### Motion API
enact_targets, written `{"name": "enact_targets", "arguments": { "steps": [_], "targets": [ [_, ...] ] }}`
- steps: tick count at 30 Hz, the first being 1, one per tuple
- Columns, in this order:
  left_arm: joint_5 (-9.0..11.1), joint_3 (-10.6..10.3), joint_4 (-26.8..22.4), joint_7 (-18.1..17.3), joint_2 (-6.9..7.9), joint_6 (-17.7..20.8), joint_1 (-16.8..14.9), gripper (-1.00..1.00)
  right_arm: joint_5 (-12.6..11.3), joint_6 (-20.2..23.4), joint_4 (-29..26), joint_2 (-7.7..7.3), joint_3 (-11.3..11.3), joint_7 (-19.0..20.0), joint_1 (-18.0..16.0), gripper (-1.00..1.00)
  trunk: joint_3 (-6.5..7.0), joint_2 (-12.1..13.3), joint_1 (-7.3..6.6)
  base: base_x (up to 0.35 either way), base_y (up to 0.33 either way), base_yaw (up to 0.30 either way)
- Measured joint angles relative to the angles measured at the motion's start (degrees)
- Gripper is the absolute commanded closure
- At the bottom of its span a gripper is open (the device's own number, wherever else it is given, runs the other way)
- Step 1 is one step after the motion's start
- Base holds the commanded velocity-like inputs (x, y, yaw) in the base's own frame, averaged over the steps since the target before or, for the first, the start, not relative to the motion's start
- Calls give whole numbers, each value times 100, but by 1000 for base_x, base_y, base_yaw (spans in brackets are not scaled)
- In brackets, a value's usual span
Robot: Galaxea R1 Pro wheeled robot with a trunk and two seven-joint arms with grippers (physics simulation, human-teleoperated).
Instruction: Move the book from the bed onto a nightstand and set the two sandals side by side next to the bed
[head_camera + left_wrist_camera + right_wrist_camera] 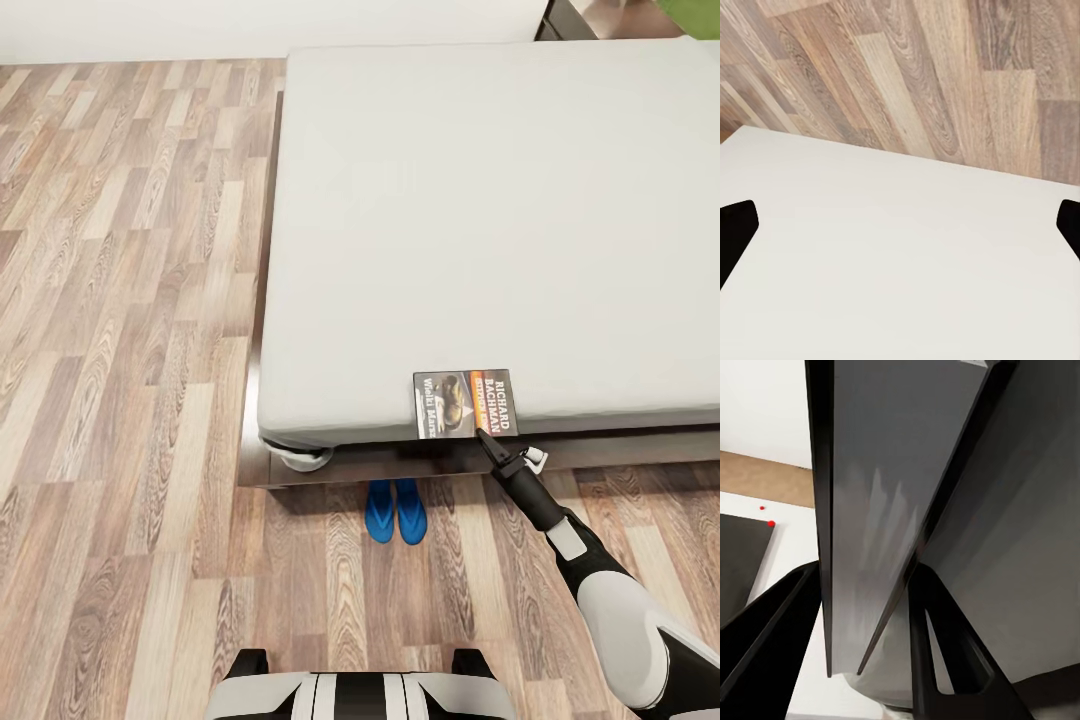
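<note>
Right up against my right wrist camera, two dark fingers (937, 660) are sitting on either side of a thin grey slab edge, which looks like the book seen edge-on, though I honestly can't tell if they're pinching it or just straddling it. From my head camera, my right gripper (487, 442) is pointing its tip at the near edge of the book (465, 403), touching or just about touching its lower right corner.

That book is lying flat, cover up, at the very front edge of the bed (480, 230), on the light grey mattress, with the white author lettering and orange band toward its right side. Just below and a bit left of it, the two blue sandals (394, 510) are lying side by side on the floor (120, 350), a narrow gap between them, their heel ends tucked close against the dark wood bed frame.

My left gripper is hanging over a plain white surface, with its black fingertips (736, 229) spread wide at the two sides of the left wrist view and nothing between them. Wood planks are running beyond that white surface.
</note>
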Motion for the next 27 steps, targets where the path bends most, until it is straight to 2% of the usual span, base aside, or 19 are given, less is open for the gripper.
{"name": "enact_targets", "arguments": {
  "steps": [27],
  "targets": [
    [9,4,1,1,-2,6,0,-100,0,8,-8,0,1,-3,0,100,17,39,-21,0,0,0]
  ]
}}
